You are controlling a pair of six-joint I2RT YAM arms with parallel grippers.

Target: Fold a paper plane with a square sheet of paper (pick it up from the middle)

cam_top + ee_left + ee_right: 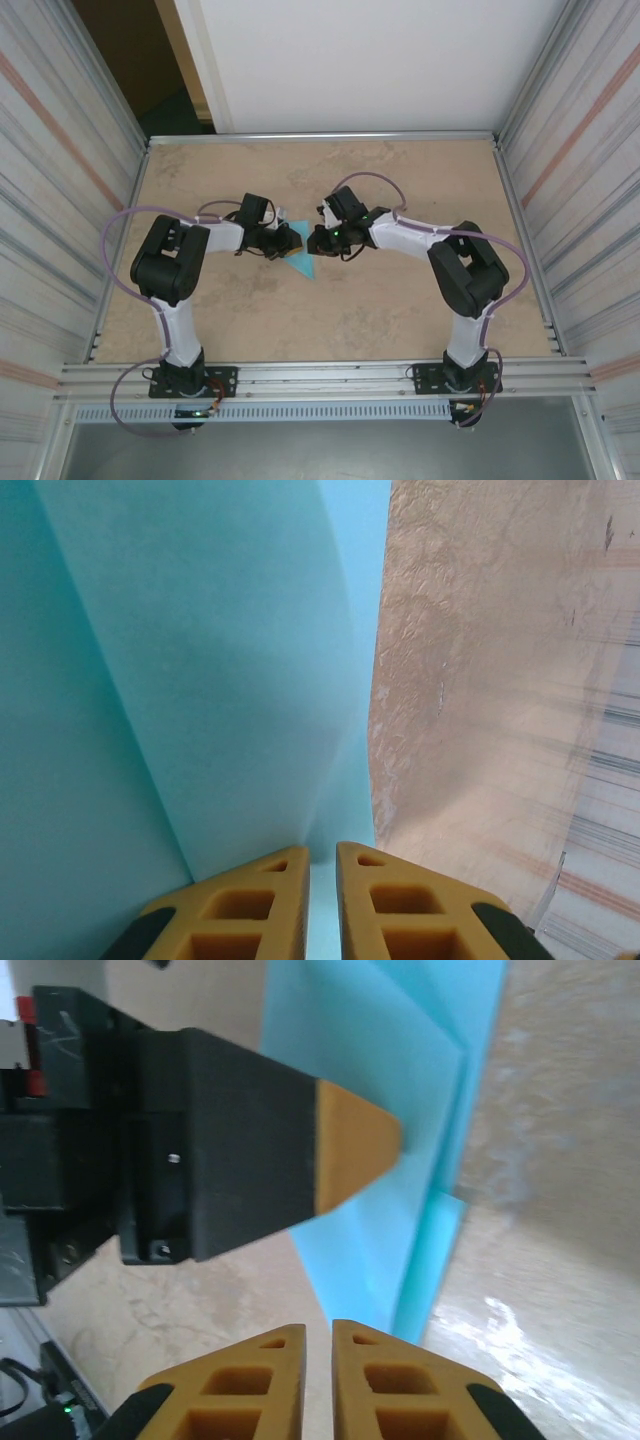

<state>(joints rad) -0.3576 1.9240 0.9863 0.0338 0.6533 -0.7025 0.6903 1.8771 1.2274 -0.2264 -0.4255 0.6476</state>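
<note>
Creases already run through the sheet of paper point(300, 264), light blue and folded into a pointed shape at the middle of the table point(400, 310), its tip aimed toward the near edge. Our left gripper point(287, 240) and right gripper point(318, 241) face each other there, nearly nose to nose. In the overhead view the paper sits just below and between them.

From our left wrist, the two yellow fingers point(260, 900) stand almost together. A thin strip of blue shows in the slit between them, so our left gripper is not clamped on the sheet. The paper spreads away from the fingers as a broad panel with one long fold line, and the tan table surface lies to its right.

From our right wrist, our own yellow fingers point(400, 1380) are likewise drawn nearly together. The sheet's lower edge reaches their tips, but we cannot tell whether any of it is pinched. One finger point(300, 1150) of the left gripper, black with an orange tip, lies against the layered paper just above.
</note>
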